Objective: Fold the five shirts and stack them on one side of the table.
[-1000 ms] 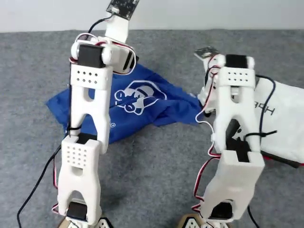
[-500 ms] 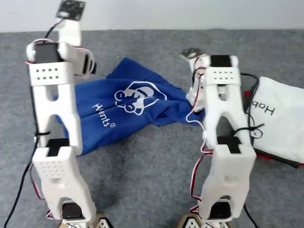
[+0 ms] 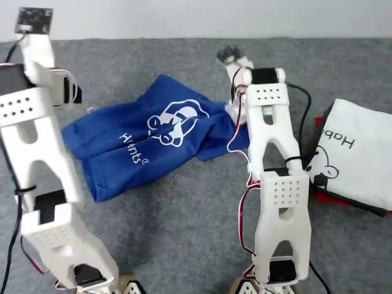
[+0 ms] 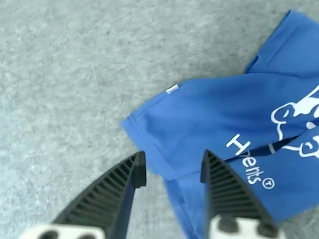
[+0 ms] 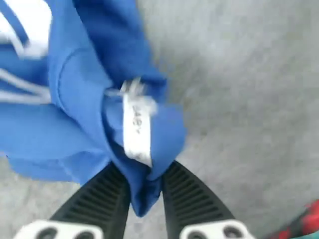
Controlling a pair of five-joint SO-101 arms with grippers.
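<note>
Blurrily, right gripper [image 5: 145, 174] seemingly pinches blue shirt [image 5: 79, 99].

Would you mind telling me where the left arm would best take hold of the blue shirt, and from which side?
Probably the free corner of the blue shirt at its left end, from straight above. That edge lies flat on the table, the left gripper hangs open over it, and the right gripper is shut on bunched cloth by the label at the other end.

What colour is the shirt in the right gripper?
The shirt is blue with white print, clearest from the high view.
</note>
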